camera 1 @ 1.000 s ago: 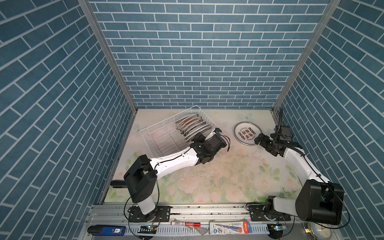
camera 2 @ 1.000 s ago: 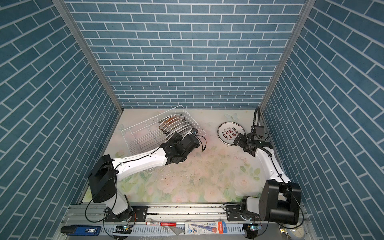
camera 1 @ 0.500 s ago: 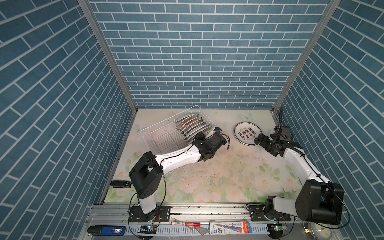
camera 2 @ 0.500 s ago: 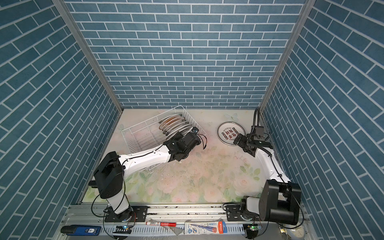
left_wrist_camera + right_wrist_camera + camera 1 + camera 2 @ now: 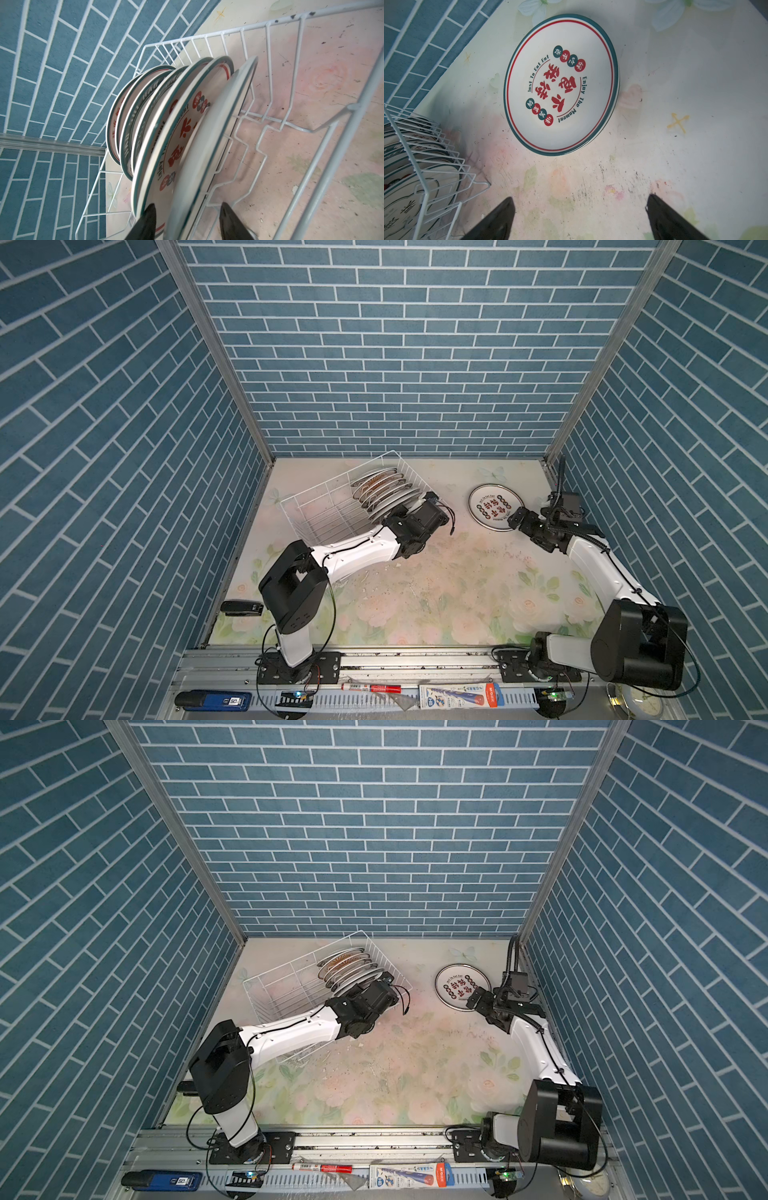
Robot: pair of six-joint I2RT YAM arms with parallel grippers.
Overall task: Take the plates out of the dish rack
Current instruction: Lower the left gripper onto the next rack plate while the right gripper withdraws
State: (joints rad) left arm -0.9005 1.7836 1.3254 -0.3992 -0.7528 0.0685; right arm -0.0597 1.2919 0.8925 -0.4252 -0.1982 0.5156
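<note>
The white wire dish rack (image 5: 291,506) (image 5: 255,990) stands at the back left with several plates (image 5: 382,489) (image 5: 347,969) on edge in it. My left gripper (image 5: 392,514) (image 5: 187,218) is open and straddles the rim of the nearest plate (image 5: 207,145), whose white back faces one finger, with a gap on both sides. A green-rimmed plate (image 5: 494,506) (image 5: 461,986) (image 5: 561,85) with red characters lies flat at the back right. My right gripper (image 5: 517,517) (image 5: 579,207) hovers wide open just in front of it, holding nothing.
Blue brick walls close in the back and both sides. The rack's side wires (image 5: 268,68) run close beside the left fingers. A black object (image 5: 241,608) lies at the table's left edge. A blue device (image 5: 212,700), a red pen (image 5: 370,688) and a packet (image 5: 457,695) lie on the front rail.
My left gripper has pushed in toward the rack and its jaws have narrowed around the nearest plate's rim. The right arm and the flat plate have stayed put.
</note>
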